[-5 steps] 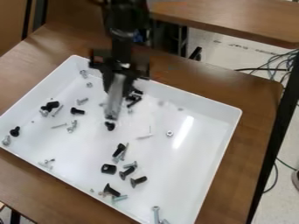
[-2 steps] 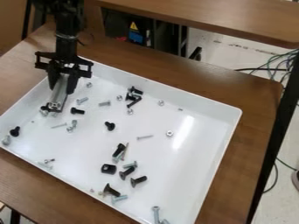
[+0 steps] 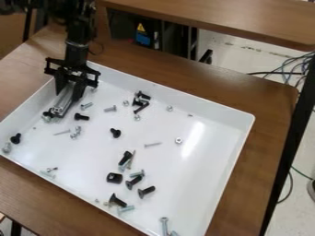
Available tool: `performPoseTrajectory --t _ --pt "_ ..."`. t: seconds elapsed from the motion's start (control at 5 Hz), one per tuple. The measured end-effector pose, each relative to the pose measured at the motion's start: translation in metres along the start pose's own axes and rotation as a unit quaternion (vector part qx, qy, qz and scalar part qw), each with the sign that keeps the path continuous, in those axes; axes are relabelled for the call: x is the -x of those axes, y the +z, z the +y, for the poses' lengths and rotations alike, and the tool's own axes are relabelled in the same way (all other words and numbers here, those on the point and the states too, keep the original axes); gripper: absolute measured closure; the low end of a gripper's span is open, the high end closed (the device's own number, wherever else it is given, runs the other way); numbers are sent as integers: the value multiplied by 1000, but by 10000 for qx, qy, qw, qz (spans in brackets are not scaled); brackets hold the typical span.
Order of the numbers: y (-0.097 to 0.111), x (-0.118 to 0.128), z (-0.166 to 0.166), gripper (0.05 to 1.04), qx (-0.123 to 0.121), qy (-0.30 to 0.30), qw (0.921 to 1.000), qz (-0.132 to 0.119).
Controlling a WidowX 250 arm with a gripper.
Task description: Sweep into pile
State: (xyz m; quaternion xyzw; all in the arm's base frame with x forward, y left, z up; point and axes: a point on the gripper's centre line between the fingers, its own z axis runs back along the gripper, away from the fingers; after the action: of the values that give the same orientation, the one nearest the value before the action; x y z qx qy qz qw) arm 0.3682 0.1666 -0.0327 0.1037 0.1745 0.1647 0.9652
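Gripper [image 3: 67, 97] has shifted from upper middle of tray [image 3: 235, 154] to its upper-left part since the first frame. Clamped on silver metal bar [image 3: 61, 106], jaws parted by the bar's width. Black bolt [image 3: 48, 114] right by bar's lower end; other screws and bolts [image 3: 125, 158] scattered right of and below the gripper. Tray on brown table [image 3: 269, 143].

You've got a wood-grain table [image 3: 271, 124] as the reference. Beyond its far edge: second wood-topped table [image 3: 227, 20], dark equipment under it with a yellow warning triangle [image 3: 141, 28] and a blue panel [image 3: 143, 38]. Right of your reference table: black bar [image 3: 286, 161] along its side, pale floor [image 3: 300, 152], tangled cables [image 3: 295, 67], one green cable [image 3: 300, 173]. Brown panel [image 3: 12, 34] off its far-left side.
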Motion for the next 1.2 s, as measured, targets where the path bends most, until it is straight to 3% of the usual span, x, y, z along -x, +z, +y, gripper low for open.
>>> performPoseTrajectory --t 0.2,0.4,0.6,1.0,1.2 --pt "-3 -15 3 720 -112 -13 9999 -70" --pt "-3 -22 0 721 -139 -323 9982 -476" --pt "1 -26 -20 721 -140 -1124 9881 -1041" --pt "2 -26 -50 721 212 -1969 9710 -1340" --pt "4 -13 -82 721 188 -2564 9559 -1418"
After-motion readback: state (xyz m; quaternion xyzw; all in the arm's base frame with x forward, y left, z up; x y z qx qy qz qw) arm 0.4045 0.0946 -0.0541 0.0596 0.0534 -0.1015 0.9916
